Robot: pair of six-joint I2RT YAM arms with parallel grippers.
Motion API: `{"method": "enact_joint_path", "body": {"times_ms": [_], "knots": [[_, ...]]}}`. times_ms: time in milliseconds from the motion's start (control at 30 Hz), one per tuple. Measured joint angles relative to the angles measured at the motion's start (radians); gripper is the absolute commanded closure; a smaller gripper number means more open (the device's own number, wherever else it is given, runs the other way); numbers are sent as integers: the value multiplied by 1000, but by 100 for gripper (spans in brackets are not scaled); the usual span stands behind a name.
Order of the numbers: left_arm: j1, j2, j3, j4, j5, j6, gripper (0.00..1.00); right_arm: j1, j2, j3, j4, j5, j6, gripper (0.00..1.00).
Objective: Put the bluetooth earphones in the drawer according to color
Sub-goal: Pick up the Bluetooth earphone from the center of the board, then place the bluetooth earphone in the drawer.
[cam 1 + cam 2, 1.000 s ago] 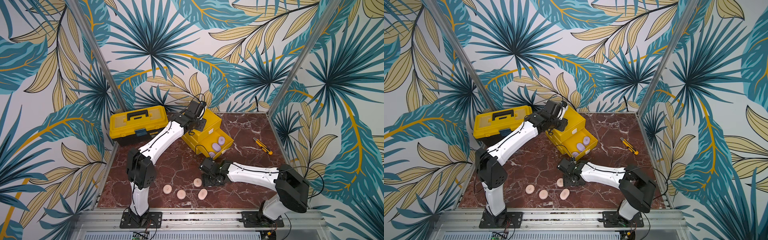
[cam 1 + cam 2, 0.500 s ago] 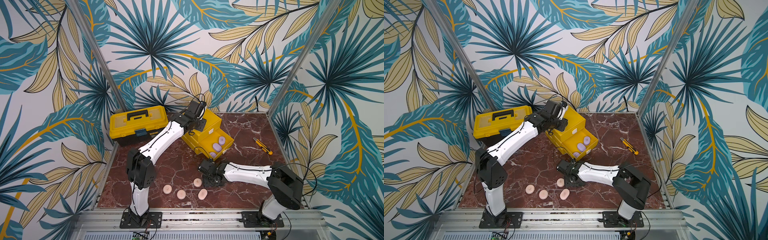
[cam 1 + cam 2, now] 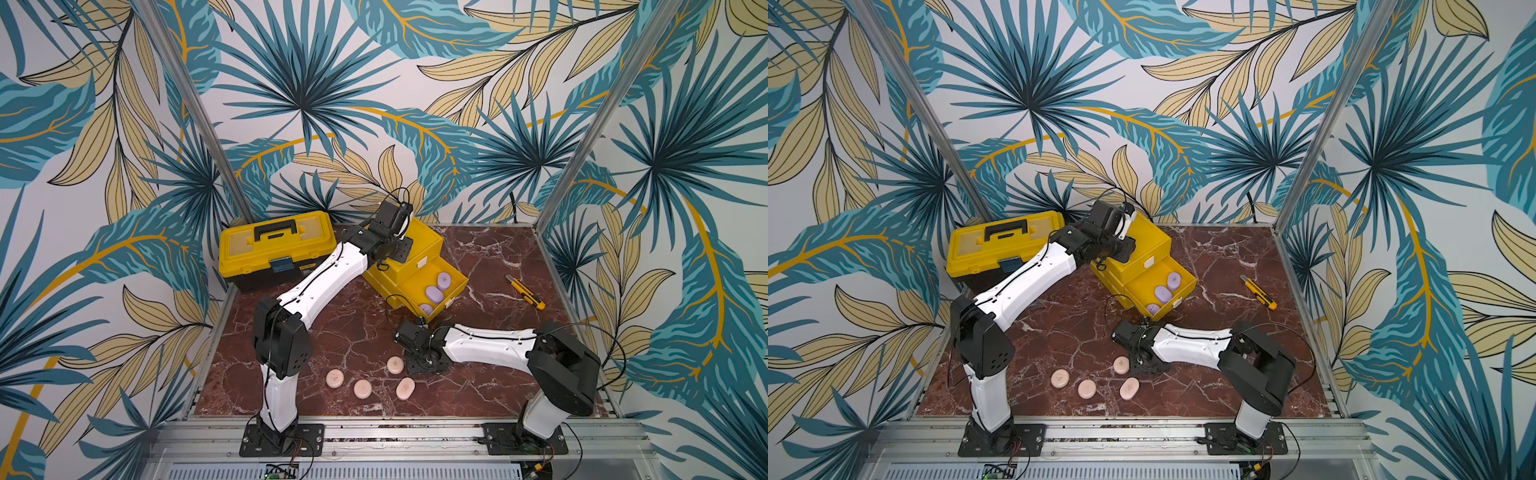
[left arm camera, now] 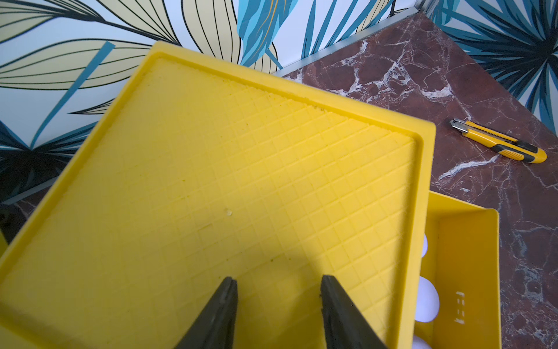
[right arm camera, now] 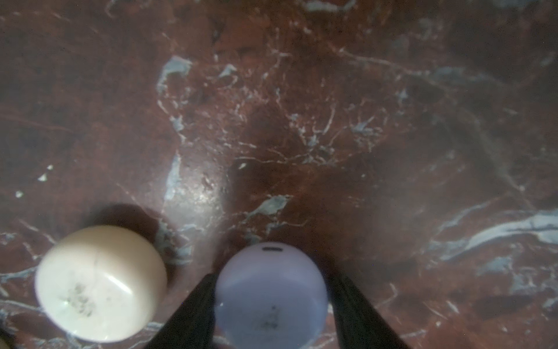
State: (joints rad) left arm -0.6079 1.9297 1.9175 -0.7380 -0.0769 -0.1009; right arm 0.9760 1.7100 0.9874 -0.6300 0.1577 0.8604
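Clock is the table in a top view, 12 at the back wall.

- left gripper: jaws apart and empty, over the lid of the yellow chest at 12. Can't tell if it presses on the lid. If it doesn't, a knock on the open drawer could slide the chest.
- Four pink cases lie loose at 6 to 7. The nearest pink case sits just beside the right arm's finger, at the gripper's 9. Any sideways drift on the lift could knock it.
- right gripper: low on the table near 5, jaws straddling the lilac case, pads at both flanks. Can't tell if it's clamped yet.
- Main risk: the shell is smooth and rounded, and the grip looks short of the case's far end. An off-centre squeeze could squirt it out.
- The drawer at the gripper's 12 already holds three lilac cases. A high release could bounce off them or over the front wall.
- Utility knife at 2 to 3 is well apart, so no issue.
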Motion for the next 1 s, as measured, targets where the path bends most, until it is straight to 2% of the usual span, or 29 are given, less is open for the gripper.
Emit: {"method": "enact_joint_path", "body": {"times_ms": [133,367,467,767,867,1000], "knots": [[0,0,0,0,0,0,51,0,1,2,-3,4,0,46],[0,0,0,0,0,0,51,0,-31,2,-30,23,-13,50],[0,0,0,0,3,0,51,0,-101,-1,-48,32,-25,51],[0,0,0,0,6,3,51,-11,-454,-12,-80,44,-70,52],[0,0,0,0,6,3,51,-53,-493,28,-114,55,-95,52],[0,0,0,0,6,3,51,-142,-472,126,-134,70,-148,52]]}}
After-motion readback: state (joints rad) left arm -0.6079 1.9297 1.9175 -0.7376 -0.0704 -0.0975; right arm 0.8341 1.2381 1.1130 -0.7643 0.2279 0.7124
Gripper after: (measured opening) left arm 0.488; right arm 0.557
